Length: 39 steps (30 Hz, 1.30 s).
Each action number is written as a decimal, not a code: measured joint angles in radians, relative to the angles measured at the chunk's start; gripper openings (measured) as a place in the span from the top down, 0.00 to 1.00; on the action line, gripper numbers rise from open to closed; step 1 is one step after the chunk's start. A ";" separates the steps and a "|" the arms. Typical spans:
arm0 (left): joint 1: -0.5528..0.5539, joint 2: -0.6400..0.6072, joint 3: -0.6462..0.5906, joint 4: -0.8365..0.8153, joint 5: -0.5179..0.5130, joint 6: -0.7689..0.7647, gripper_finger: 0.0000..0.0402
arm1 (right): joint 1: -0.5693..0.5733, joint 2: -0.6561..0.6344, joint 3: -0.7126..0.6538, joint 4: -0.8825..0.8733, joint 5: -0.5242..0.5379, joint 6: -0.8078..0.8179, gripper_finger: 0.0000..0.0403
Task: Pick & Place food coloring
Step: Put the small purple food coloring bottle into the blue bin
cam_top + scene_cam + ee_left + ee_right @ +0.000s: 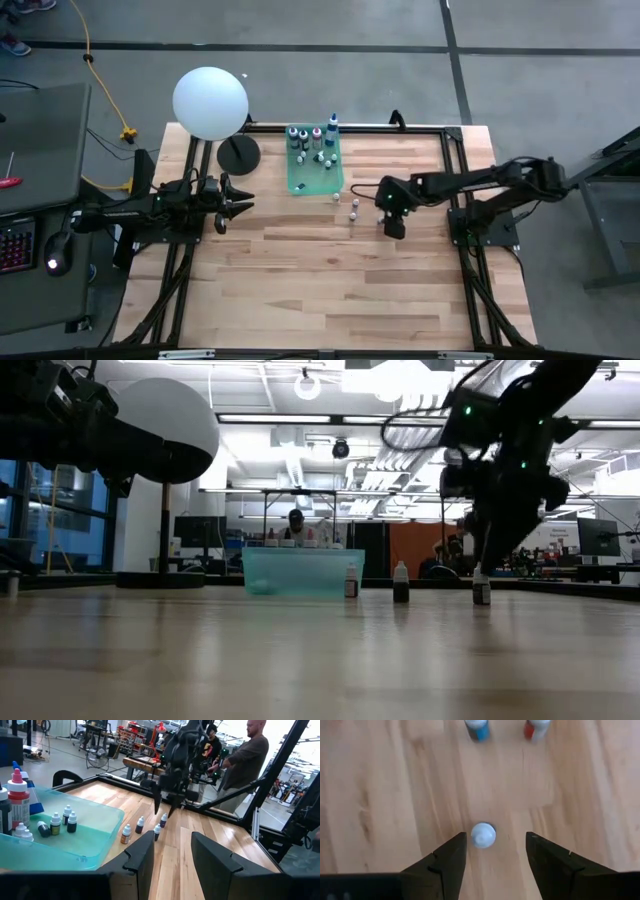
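Note:
Several small white-capped food coloring bottles stand in a translucent green tray at the far middle of the table. Others stand loose on the wood just nearer. My right gripper points steeply down over one loose bottle, open. Its fingers stand on either side of the white cap without touching it. In the low view that bottle stands upright on its base under the gripper. My left gripper waits open at the table's left, level and empty.
A white ball-shaped lamp on a dark round base stands at the far left beside the tray. Two more loose bottles stand just left of the right gripper. Bare wood fills the near half. People stand beyond the table.

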 joint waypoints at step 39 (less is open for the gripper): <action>0.000 0.000 0.000 0.000 0.001 0.000 0.68 | 0.000 0.084 0.000 0.053 -0.084 0.036 0.71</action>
